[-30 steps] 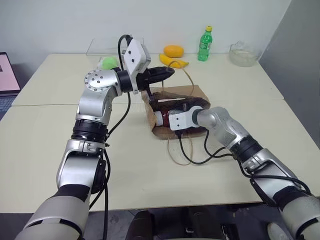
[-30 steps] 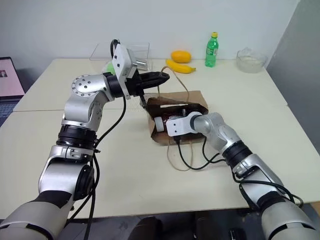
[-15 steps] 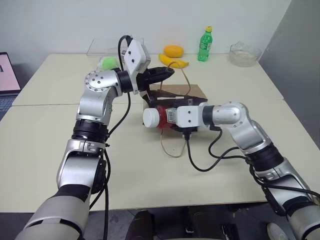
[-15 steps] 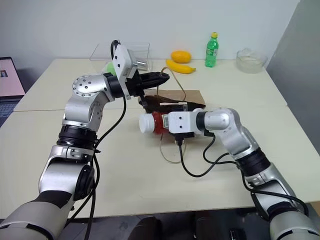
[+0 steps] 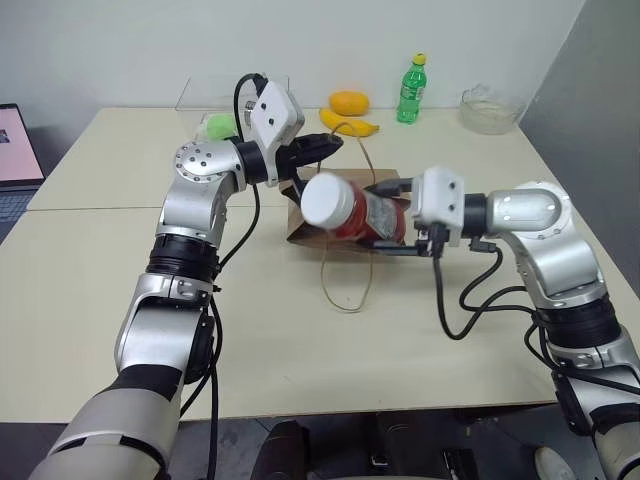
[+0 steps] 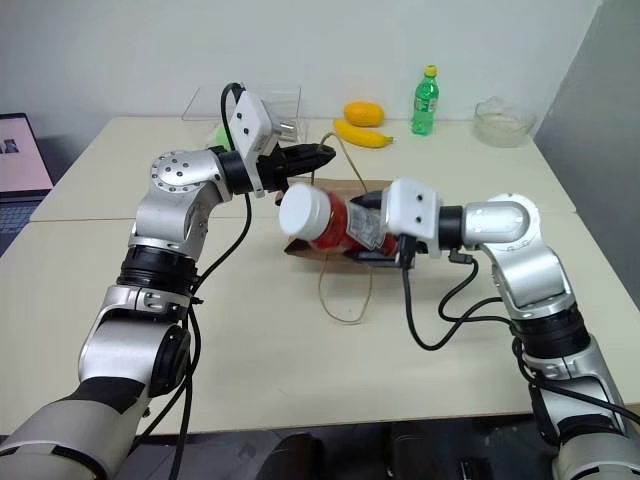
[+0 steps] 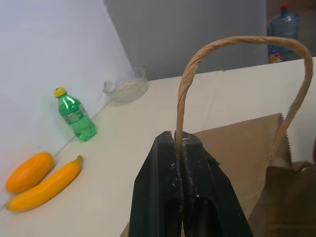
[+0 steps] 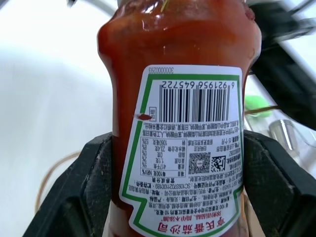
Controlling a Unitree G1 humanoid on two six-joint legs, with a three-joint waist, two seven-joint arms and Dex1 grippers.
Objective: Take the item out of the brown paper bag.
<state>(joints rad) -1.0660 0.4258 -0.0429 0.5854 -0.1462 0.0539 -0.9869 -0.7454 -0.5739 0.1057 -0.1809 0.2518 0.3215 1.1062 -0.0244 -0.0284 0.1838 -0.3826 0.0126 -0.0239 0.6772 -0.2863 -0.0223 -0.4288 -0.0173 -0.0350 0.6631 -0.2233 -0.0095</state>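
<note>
We see a glossy red plastic bottle [image 8: 177, 113] with smooth paper label, matt creased brown paper bag [image 7: 247, 148], twisted-paper handle [image 7: 237, 44].

A cream table [image 5: 100, 300] made of joined tops stands against a plain white wall [image 5: 120, 40]. At two o'clock a grey wall panel [image 5: 590, 90] meets it. At nine o'clock a laptop screen [image 5: 12, 140] sits at the table's edge.

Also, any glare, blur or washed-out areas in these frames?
Right wrist view: background behind the red bottle is blown out white, with highlights at its upper end, but the label is sharp. Left wrist view: the green bottle and fruit are slightly soft; the bag handle is crisp. Head views: evenly lit.
</note>
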